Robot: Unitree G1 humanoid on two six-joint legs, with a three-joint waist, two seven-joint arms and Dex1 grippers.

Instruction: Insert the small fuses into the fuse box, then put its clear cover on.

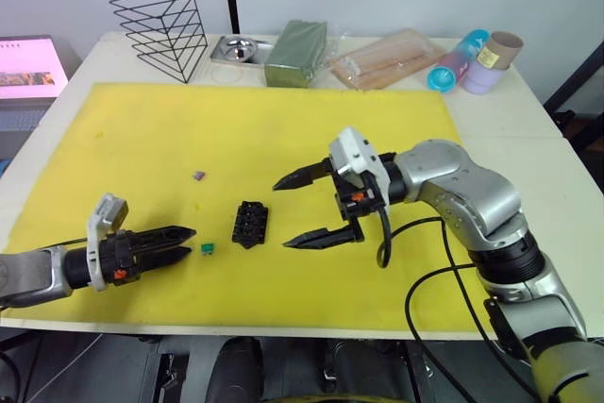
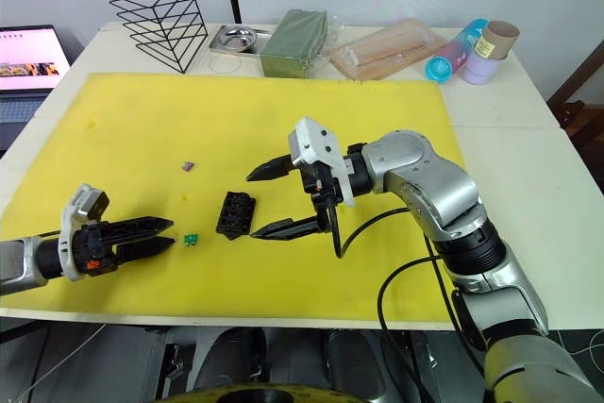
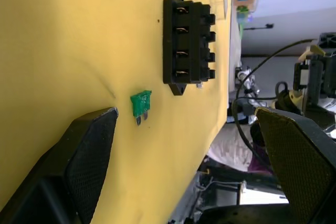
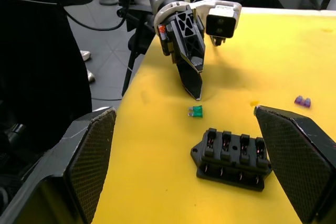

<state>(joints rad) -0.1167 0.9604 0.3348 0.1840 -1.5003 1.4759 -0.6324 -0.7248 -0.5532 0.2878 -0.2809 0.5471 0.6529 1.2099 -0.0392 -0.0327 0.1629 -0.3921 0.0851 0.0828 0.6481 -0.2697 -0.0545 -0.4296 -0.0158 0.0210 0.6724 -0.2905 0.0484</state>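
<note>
Currently the fuse box is seen flat on the yellow mat, slots up and unfilled. The green fuse is lying just beside it on the robot's left, the purple fuse farther back — both loose. The left gripper is held low, tips near the green fuse, fingers wide open, nothing gripped. The right gripper is spread wide just right of the box — empty.
</note>
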